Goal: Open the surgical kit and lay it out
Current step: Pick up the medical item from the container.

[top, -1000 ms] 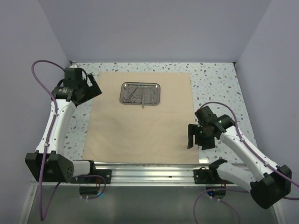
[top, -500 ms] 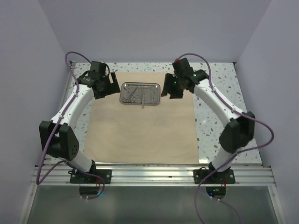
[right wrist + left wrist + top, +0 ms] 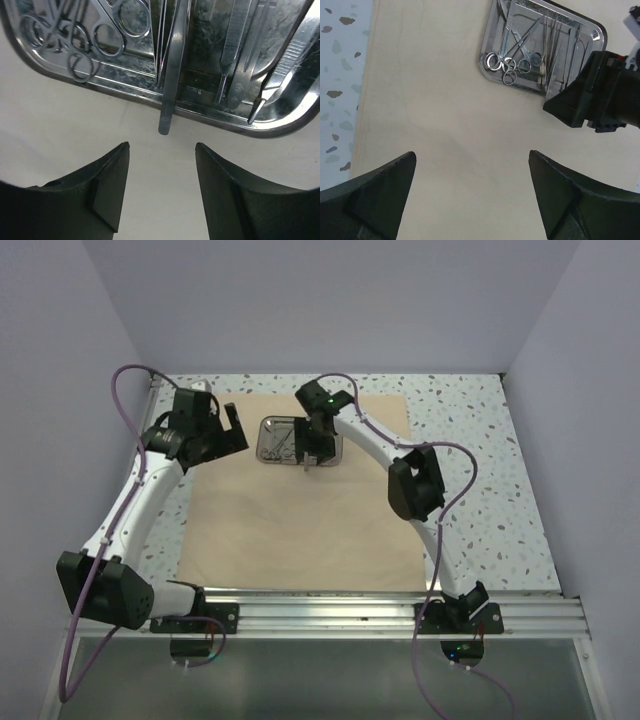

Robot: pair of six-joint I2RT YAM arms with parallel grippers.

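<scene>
Overhead, right pincer (image 3: 161, 146) partly open above tray (image 3: 131, 67) edge (arm stretched far), left pincer (image 3: 472, 153) agape.

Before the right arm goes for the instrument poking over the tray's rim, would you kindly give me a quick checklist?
1. Wrap sheet spread flat under the tray: ok.
2. Right gripper open, its gap lined up with the long instrument: ok.
3. That instrument's tip juts past the rim over the wrap: ok.
4. Left gripper open, over bare wrap, apart from the tray: ok.
5. Ring-handled tools lying separate: not ok, their handles overlap.
6. Right fingers' height above the wrap: cannot tell.
</scene>
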